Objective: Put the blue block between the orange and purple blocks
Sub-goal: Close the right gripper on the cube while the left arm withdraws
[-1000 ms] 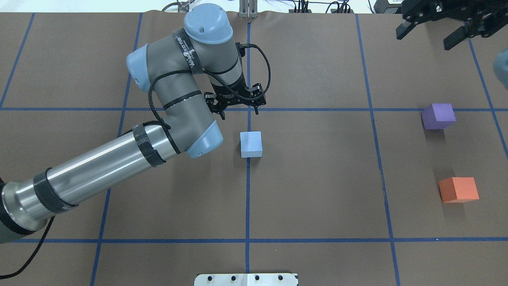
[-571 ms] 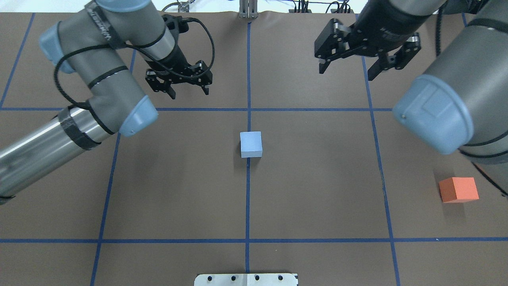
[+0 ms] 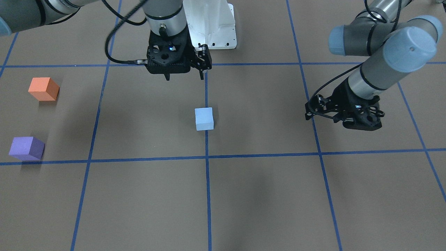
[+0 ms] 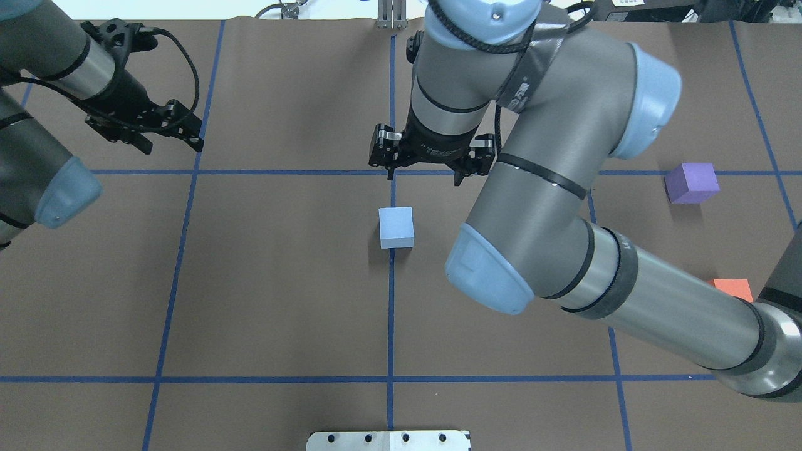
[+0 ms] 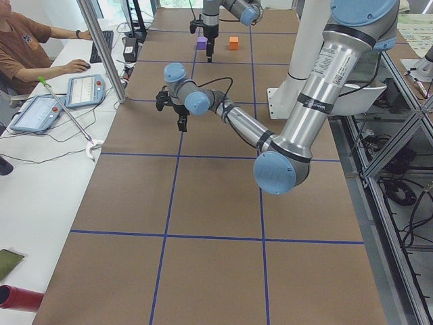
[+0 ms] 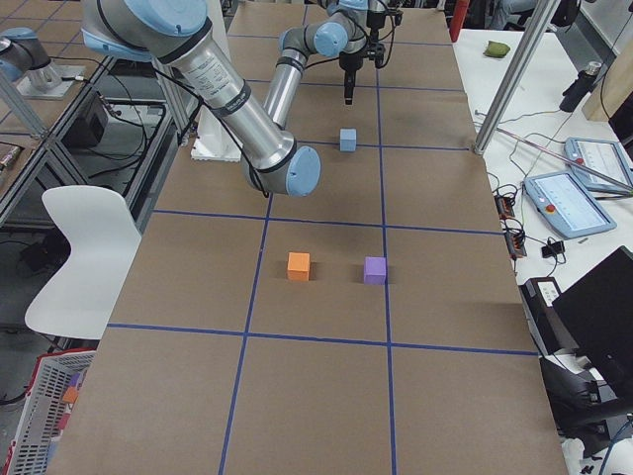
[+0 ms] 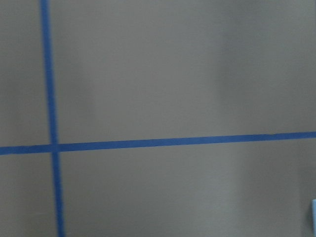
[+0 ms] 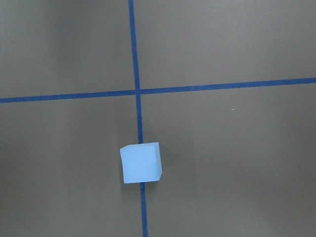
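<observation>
Brown paper gridded with blue tape covers the surface [image 4: 282, 300]. Judging by the pose, this is the approach: the right gripper [image 4: 427, 174] hangs spread wide and empty above the blue block [image 4: 396, 227], not touching it. Next it should descend to straddle the block. The orange block [image 3: 43, 89] and purple block [image 3: 27, 148] sit well off to its right. The left gripper [image 4: 173, 149], far aside, is also spread and empty.
</observation>
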You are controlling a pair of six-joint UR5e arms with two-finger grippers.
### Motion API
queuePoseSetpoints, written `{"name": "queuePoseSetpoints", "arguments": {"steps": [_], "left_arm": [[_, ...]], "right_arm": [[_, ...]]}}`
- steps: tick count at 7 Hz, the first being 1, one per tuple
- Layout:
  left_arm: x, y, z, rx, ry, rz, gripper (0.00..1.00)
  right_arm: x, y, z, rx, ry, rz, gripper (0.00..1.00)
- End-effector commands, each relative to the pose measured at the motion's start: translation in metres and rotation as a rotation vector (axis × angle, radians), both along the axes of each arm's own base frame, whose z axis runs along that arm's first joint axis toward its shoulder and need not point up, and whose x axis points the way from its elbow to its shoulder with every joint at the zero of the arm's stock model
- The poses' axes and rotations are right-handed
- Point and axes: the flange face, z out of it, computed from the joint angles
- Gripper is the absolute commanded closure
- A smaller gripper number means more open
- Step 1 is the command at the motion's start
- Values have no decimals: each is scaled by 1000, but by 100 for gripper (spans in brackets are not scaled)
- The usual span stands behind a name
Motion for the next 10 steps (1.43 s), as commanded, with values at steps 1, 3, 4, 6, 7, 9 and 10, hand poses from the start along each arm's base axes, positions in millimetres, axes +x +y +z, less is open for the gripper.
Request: {"name": "queuePoseSetpoints", "arguments": {"steps": [1, 3, 4, 6, 7, 9, 10], "left_arm": [[-51, 3, 41, 64, -36, 14, 0], [-61, 3, 46, 58, -39, 3, 0], [-62, 4, 45, 60, -39, 0, 0], [-61, 4, 45, 61, -39, 2, 0], [-61, 4, 45, 61, -39, 2, 0], [-61, 4, 46, 59, -41, 1, 0], [-61, 4, 47, 58, -43, 0, 0]], "right_arm": [[-76, -11, 34, 28, 21, -14, 0], [-117, -14, 71, 40, 87, -42, 0], [-129, -16, 82, 90, 102, -76, 0], [-152, -14, 99, 100, 90, -91, 0], [-158, -13, 106, 96, 99, -98, 0], [-166, -7, 115, 94, 115, -107, 0], [-167, -8, 114, 106, 111, -99, 40]]}}
